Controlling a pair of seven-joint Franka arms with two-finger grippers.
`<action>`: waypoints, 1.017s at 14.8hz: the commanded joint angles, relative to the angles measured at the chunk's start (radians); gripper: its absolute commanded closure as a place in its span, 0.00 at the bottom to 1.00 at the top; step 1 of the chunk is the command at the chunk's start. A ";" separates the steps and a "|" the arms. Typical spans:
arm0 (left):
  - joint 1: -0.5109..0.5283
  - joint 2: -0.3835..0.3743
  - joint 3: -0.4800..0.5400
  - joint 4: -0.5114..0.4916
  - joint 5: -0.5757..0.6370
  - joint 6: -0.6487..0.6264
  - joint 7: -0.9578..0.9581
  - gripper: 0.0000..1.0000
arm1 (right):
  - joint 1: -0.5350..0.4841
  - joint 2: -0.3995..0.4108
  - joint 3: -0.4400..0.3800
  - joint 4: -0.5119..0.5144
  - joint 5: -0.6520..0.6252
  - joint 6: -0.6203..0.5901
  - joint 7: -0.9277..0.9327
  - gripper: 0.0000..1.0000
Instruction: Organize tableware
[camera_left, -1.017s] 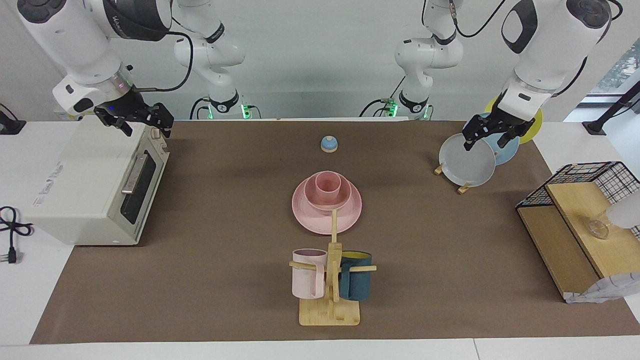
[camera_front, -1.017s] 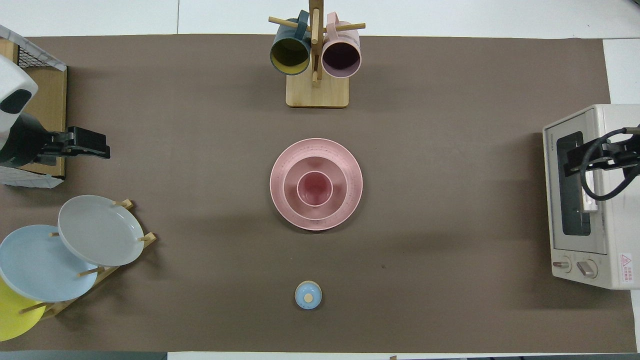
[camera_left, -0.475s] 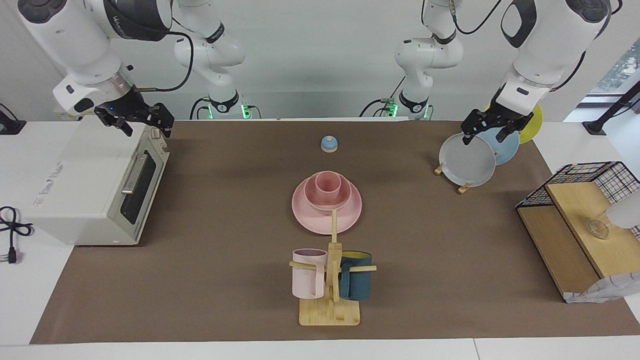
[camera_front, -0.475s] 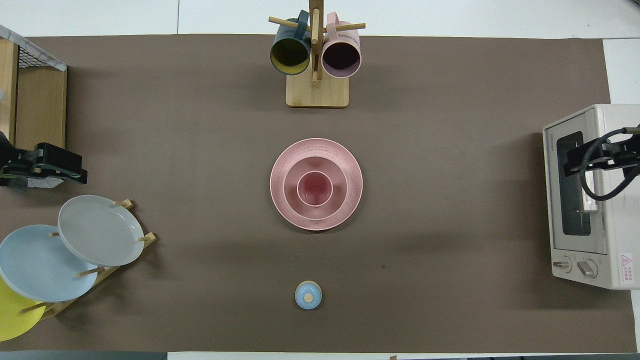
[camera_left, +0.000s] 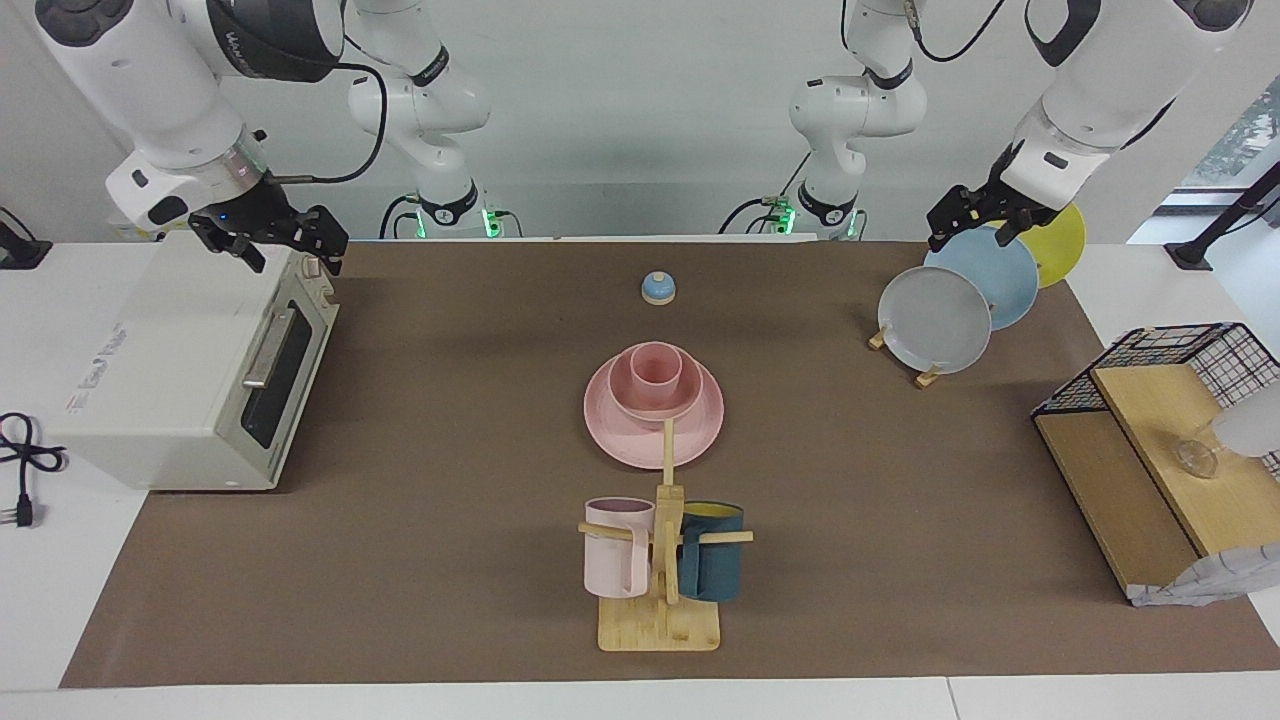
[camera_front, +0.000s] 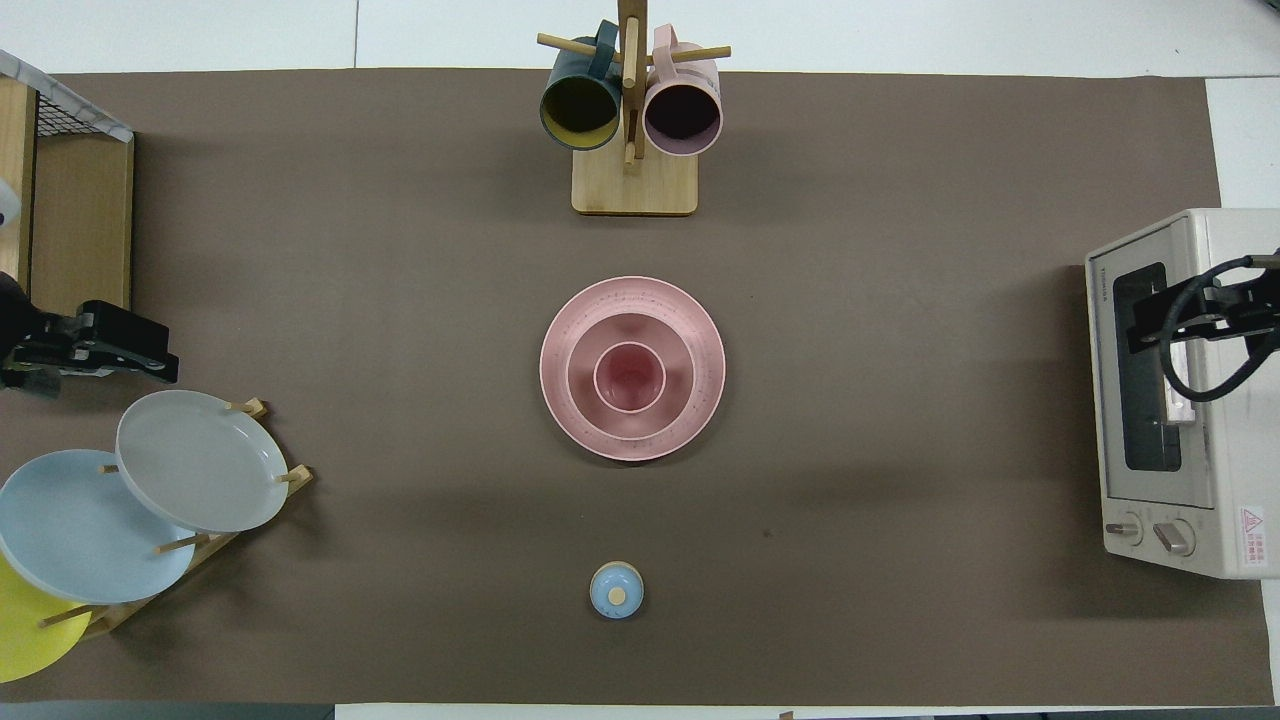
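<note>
Pink cup (camera_left: 655, 370) sits in bowl (camera_left: 628, 400) on plate (camera_left: 610, 437), mid table, well apart from both hands. Left gripper (camera_left: 978, 218) up over plate rack (camera_left: 925, 377), right gripper (camera_left: 275, 243) over oven (camera_left: 150, 370). Both open.

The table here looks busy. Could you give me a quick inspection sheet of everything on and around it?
Surface: brown mat over a white table.
Job's things: pink cup in pink bowl on pink plate, mid-table.
Clutter: plate rack, mug stand, blue bell, toaster oven, wire shelf.
Grippers: left gripper over the plate rack; right gripper over the toaster oven.
Cables: black power cord beside the oven.
Surroundings: more robot arms and a window behind the table.
</note>
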 joint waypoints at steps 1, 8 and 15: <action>0.024 -0.013 -0.017 0.002 0.011 0.025 0.015 0.00 | -0.004 -0.016 0.003 -0.013 0.005 0.002 -0.020 0.00; 0.026 -0.010 -0.016 0.007 0.014 0.063 0.044 0.00 | -0.004 -0.016 0.003 -0.013 0.006 0.002 -0.020 0.00; 0.020 -0.008 -0.014 -0.001 0.023 0.096 0.058 0.00 | -0.006 -0.016 0.001 -0.014 0.005 0.000 -0.020 0.00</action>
